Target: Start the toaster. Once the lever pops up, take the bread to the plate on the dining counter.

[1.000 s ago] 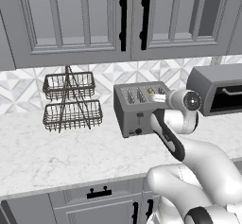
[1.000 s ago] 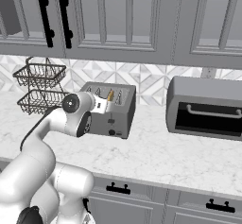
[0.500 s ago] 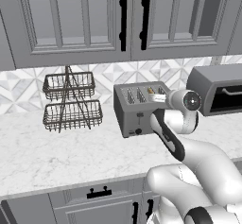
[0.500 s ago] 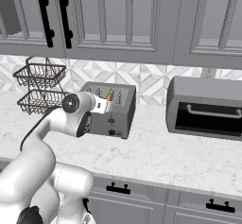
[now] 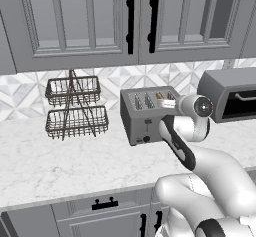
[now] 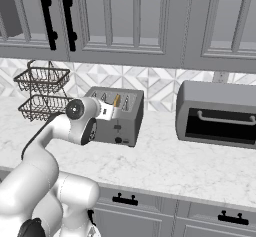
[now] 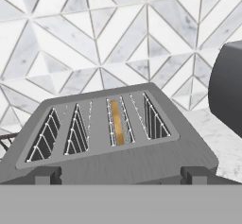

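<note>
The gripper [image 7: 120, 175] stood wide open and held nothing, its two dark fingertips [image 7: 47, 175] poised just over the near top edge of the toaster [image 5: 145, 115]. The bread [image 7: 116, 122] sat down in the third slot from the left. The toaster stood on the marble worktop [image 5: 60, 156], between a two-tier wire basket [image 5: 75, 108] at left and a grey toaster oven [image 6: 217, 113] at right.

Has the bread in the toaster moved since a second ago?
No. The bread sits in the same toaster slot, unchanged against the wire basket.
</note>
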